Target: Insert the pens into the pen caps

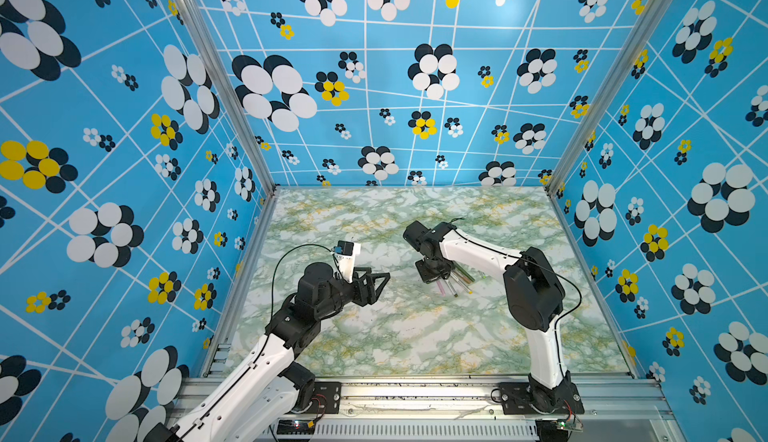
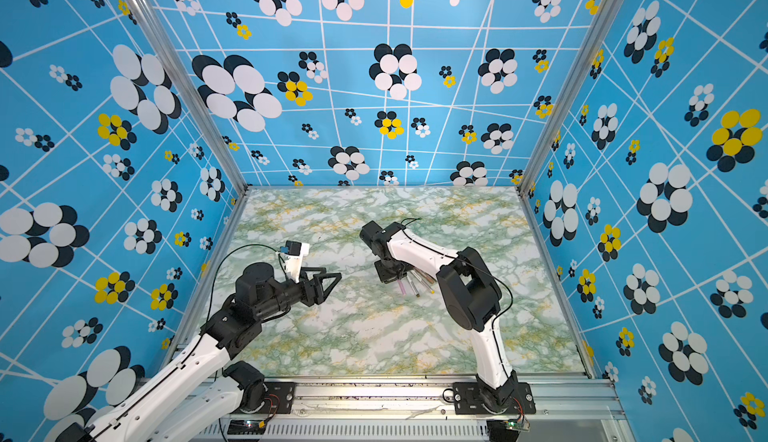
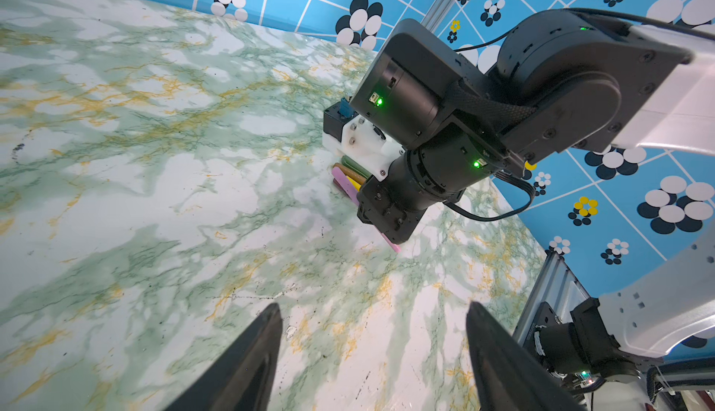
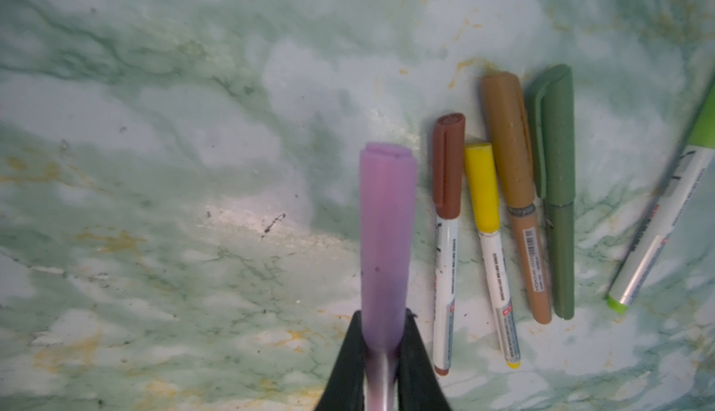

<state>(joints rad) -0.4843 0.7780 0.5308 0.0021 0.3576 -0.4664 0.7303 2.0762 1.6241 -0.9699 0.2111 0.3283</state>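
**Pink pen** [image 4: 387, 235]: cap seated, as far as we can judge through the blur.
- **Right jaws:** closed narrowly on its barrel just behind the cap. The cap projects forward beyond the tips, low over the table [image 4: 154, 157].
- **Reason for the hold:** we think it is to be laid just beside the other capped pens [image 4: 510, 165].
- **Left jaws:** wide, empty, well apart from the pens.
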